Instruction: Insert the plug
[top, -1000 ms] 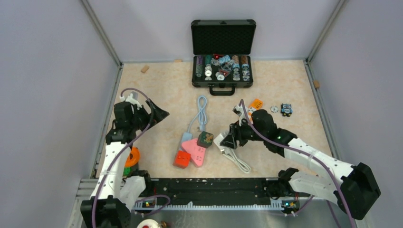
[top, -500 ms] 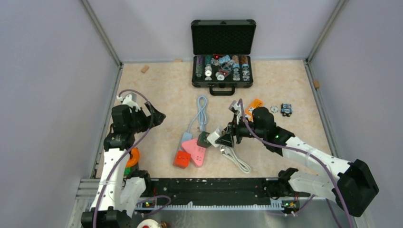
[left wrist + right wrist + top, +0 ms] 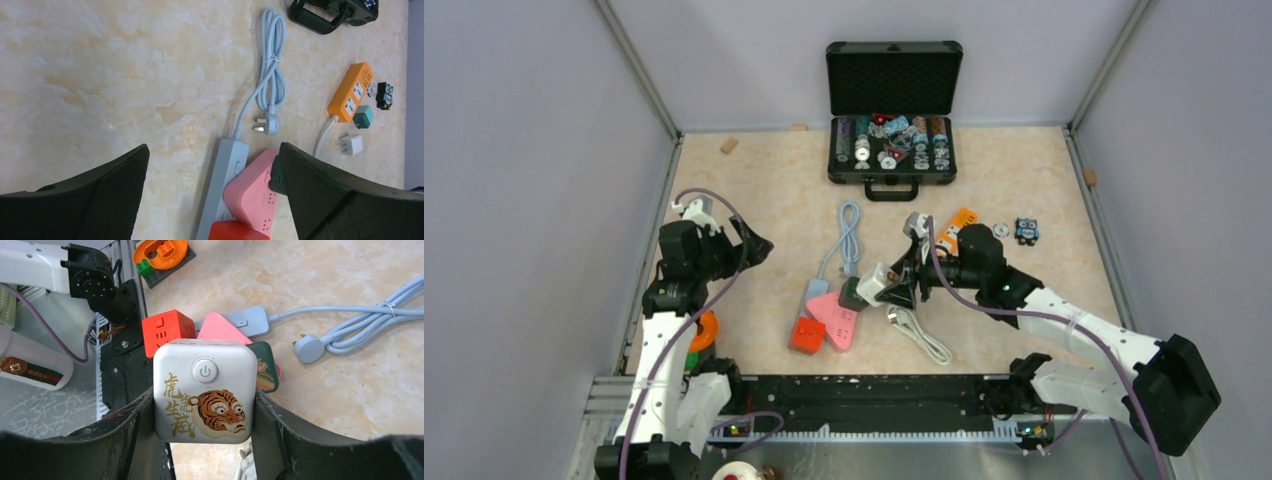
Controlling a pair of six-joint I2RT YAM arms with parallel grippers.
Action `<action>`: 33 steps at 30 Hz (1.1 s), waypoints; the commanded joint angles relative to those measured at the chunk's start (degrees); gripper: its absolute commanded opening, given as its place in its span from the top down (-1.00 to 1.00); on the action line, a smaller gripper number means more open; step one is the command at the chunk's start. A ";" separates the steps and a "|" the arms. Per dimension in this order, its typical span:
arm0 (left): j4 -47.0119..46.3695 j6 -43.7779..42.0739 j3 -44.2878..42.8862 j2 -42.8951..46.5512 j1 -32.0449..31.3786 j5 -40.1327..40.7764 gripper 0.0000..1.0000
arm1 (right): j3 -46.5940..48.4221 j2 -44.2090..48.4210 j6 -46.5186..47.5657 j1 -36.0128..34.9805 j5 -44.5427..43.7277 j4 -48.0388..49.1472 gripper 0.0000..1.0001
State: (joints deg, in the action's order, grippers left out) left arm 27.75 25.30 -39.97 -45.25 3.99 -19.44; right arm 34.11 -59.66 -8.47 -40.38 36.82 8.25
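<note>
Beige marbled table (image 3: 1024,170) walled by pale grey panels carries everything; on it, the right pincer (image 3: 886,288) (image 3: 204,397) pinches a white plug (image 3: 873,284) (image 3: 200,415) by its two sides, one black finger (image 3: 125,440) against each flank. The plug's face, turned to the wrist camera, bears a round power button, gold characters and a tiger's head. From above, the plug sits at the right edge of a cluster of sockets, just beside a dark green adapter (image 3: 852,293) (image 3: 264,367); whether it touches anything beneath cannot be told.

Next to the adapter lies the pink power strip (image 3: 836,318) (image 3: 220,327), with the red socket cube (image 3: 806,334) (image 3: 167,330) against its near left end and the grey-blue power strip (image 3: 816,293) (image 3: 225,185) along its left side. That strip's cable (image 3: 848,235) (image 3: 272,75) runs away in a tied coil, its plug lying flat on the table. A white cord (image 3: 921,335) lies loose below the right pincer, and an orange power strip (image 3: 962,218) (image 3: 351,92) rests behind the right arm.

Well apart on the left, the left pincer (image 3: 759,245) (image 3: 212,150) hangs above the table with its fingers spread wide, pinching nothing. An open black case (image 3: 892,100) stands at the far wall
</note>
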 commanded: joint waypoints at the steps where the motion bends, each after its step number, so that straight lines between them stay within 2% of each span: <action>1: -1.01 -0.79 -0.08 -0.14 0.14 -1.31 -0.97 | -1.25 0.35 1.32 -0.15 1.59 5.95 1.00; 9: -0.60 -0.60 -0.32 -1.27 0.14 -2.20 -0.97 | -2.82 0.96 -1.32 -0.15 7.13 8.70 1.00; 17: -0.76 -0.35 -0.18 -1.38 0.08 -2.55 -0.97 | -5.93 3.99 -0.97 -0.29 6.96 10.96 1.00; 22: -0.71 0.40 -0.22 -1.79 0.14 -2.18 -0.97 | -6.45 4.24 0.37 -3.65 0.96 9.77 1.00; 27: -0.63 0.50 -0.25 -1.86 0.14 -2.24 -0.97 | -4.60 0.16 3.85 -9.91 -5.46 7.55 1.00; 33: -0.77 0.54 -0.19 -1.56 0.13 -2.00 -0.97 | -5.03 -6.36 3.70 -14.40 -9.32 13.51 1.00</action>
State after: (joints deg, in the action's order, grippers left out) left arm 28.25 25.58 -39.97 -47.16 3.99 -21.17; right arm 27.07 -62.87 -6.28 -52.34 31.40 14.70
